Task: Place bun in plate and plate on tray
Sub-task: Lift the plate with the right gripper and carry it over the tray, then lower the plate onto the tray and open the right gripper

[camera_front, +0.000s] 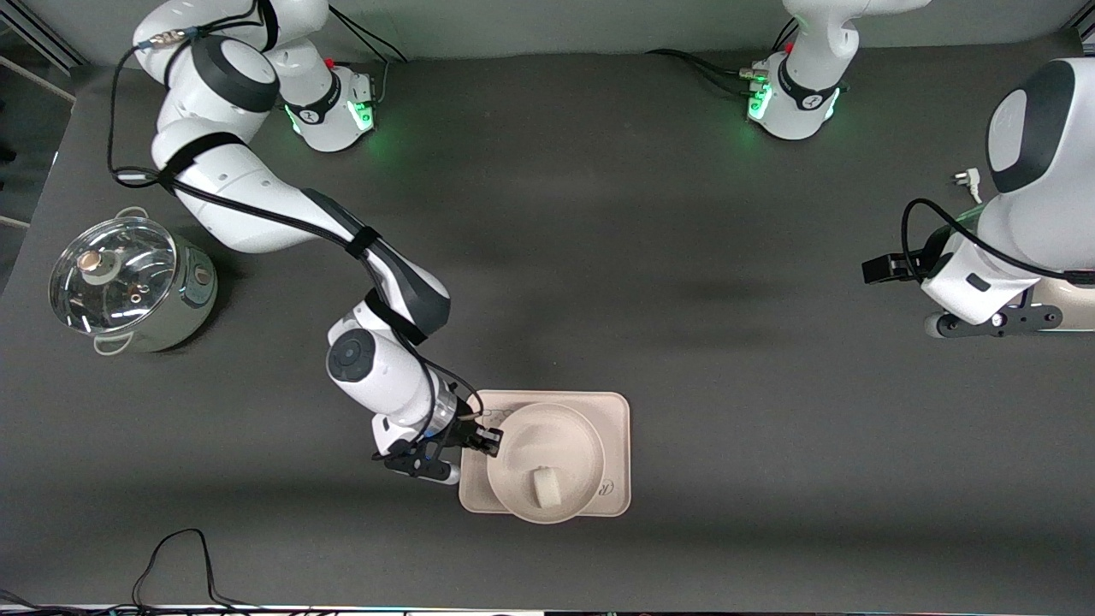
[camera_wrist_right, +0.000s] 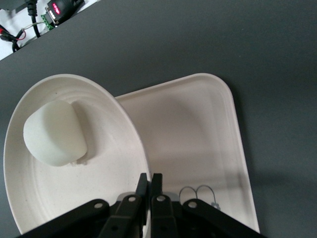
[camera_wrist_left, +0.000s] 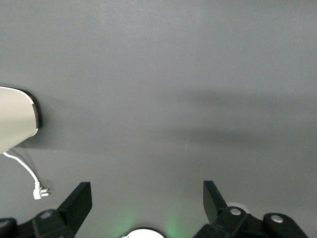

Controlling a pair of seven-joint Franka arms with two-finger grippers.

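The round cream plate (camera_front: 547, 462) lies over the cream-pink tray (camera_front: 616, 419), and its rim reaches past the tray's edge nearest the front camera. The small white bun (camera_front: 547, 486) sits in the plate. My right gripper (camera_front: 489, 441) is shut on the plate's rim at the side toward the right arm's end. In the right wrist view the gripper (camera_wrist_right: 149, 179) pinches the rim of the plate (camera_wrist_right: 109, 163), with the bun (camera_wrist_right: 54, 133) inside and the tray (camera_wrist_right: 198, 139) underneath. I cannot tell whether the plate rests on the tray. My left gripper (camera_front: 997, 321) waits open and empty.
A steel pot with a glass lid (camera_front: 128, 282) stands at the right arm's end. A beige appliance (camera_front: 1069, 304) with a white plug (camera_front: 967, 180) sits at the left arm's end, below the left gripper (camera_wrist_left: 147, 196). Black cables lie at the table's near edge (camera_front: 171, 565).
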